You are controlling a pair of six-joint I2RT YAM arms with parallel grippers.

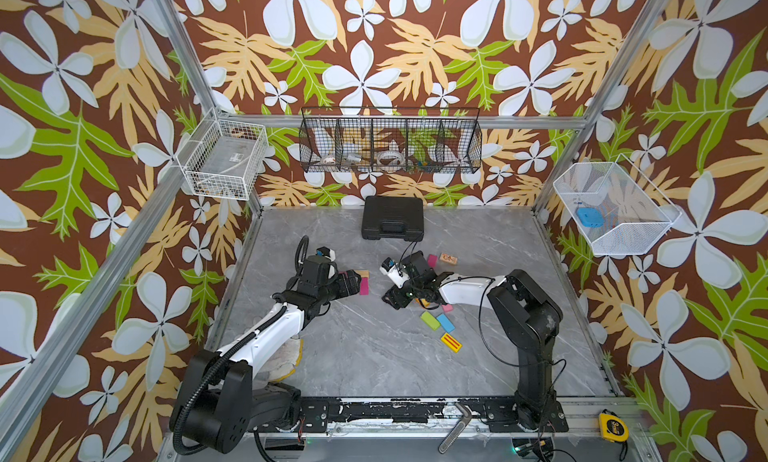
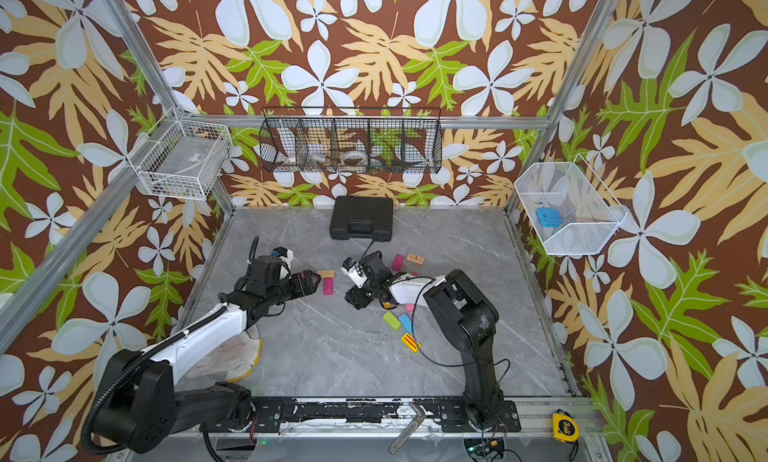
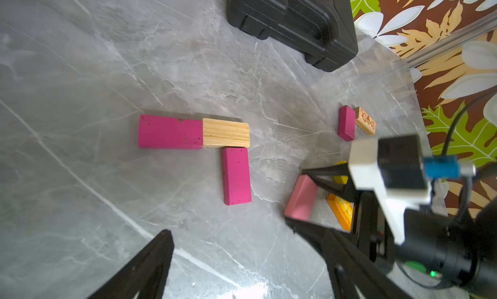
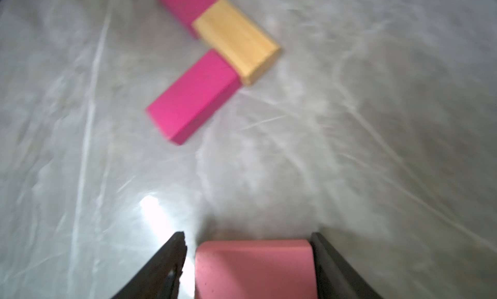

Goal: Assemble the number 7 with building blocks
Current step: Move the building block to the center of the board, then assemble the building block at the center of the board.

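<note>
A magenta block [image 3: 169, 132] and a plain wood block [image 3: 226, 133] lie end to end in a row. Another magenta block [image 3: 236, 176] runs at a right angle from the wood one's end. My left gripper [image 3: 247, 257] hangs open just short of them, with nothing between its fingers. My right gripper [image 4: 247, 235] straddles a pink block [image 4: 255, 268]. One finger touches the block and a gap shows at the other. In both top views the right gripper [image 1: 390, 301] hides this block. Loose green [image 1: 430, 320], blue [image 1: 445, 322] and yellow red-striped [image 1: 451, 342] blocks lie near the right arm.
A black case [image 1: 392, 223] stands at the back of the table. A magenta block [image 1: 432, 259] and a printed wood block [image 1: 449, 258] lie behind the right gripper. A glove [image 1: 286, 356] lies under the left arm. Wire baskets hang on the walls.
</note>
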